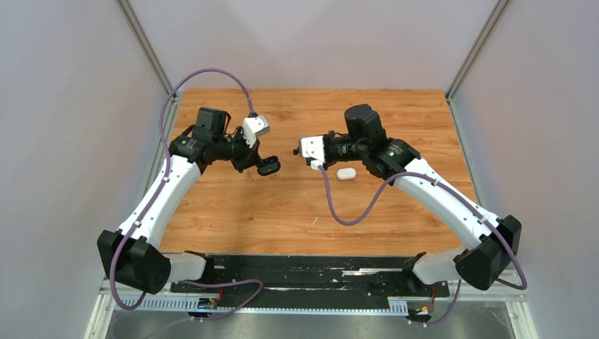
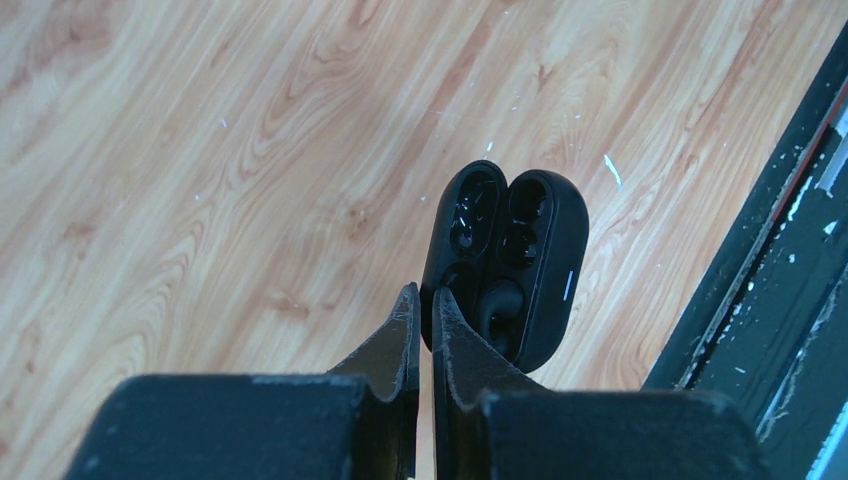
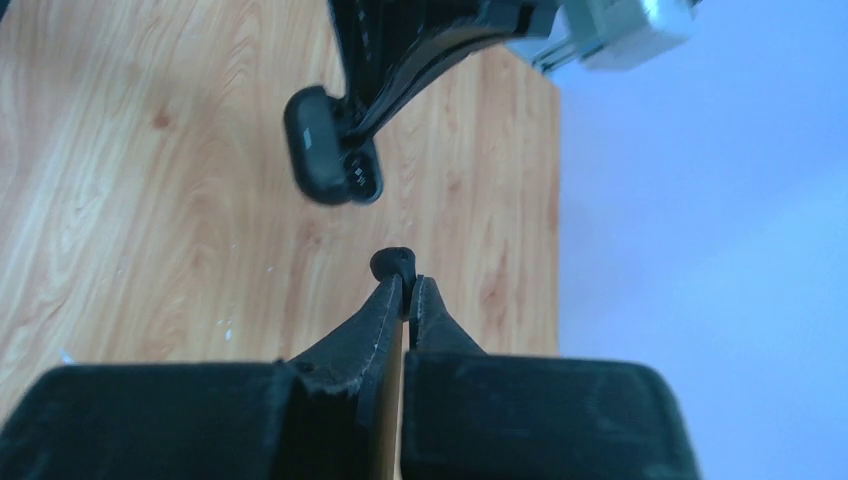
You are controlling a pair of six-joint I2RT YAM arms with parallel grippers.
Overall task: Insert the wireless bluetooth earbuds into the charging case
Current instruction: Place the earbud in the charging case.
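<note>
My left gripper is shut on the edge of an open black charging case and holds it above the table. In the left wrist view the case shows its dark wells, with my gripper pinching its left rim. I cannot tell whether a bud sits in a well. My right gripper is shut on a black earbud, pinched at the fingertips. It is held a short way right of the case, apart from it. The white earbuds are out of view.
A closed white pill-shaped case lies on the wooden table under the right arm. A black rail runs along the table's near edge. Grey walls stand on three sides.
</note>
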